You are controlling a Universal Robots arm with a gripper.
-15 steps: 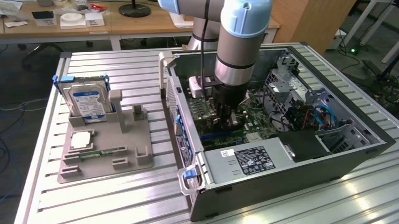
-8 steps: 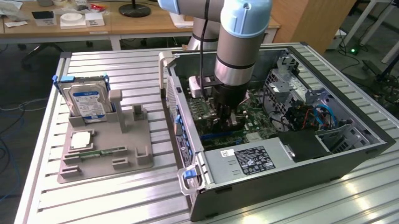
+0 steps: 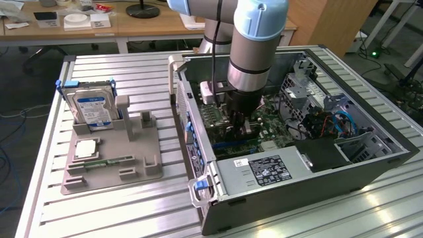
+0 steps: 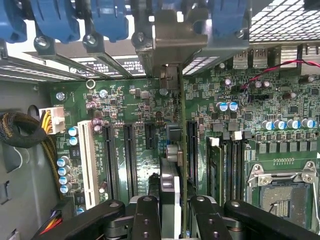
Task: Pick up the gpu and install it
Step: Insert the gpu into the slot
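Two fingers (image 4: 145, 220) pinch the gpu (image 4: 172, 192) between them, the card standing on edge above the motherboard (image 4: 135, 100) inside the computer case (image 3: 350, 163). Just beyond, its green edge runs alongside a long black slot (image 4: 193, 145) (whether it sits right over that slot or slightly beside it, I cannot tell). Farther on, its silver bracket (image 4: 175, 35) reaches the case's rear wall among the blue latches (image 4: 105, 20).

Watch two things. An edge off the slot would jam or bend if pressed, and the bracket could catch the rear frame and tilt the card.

You get that alignment from the wrist view. The exterior view adds the arm (image 3: 254, 54) upright in the case, and the hard drive (image 3: 96, 109) in its grey holder (image 3: 112, 168) on the worktop (image 3: 132, 213).
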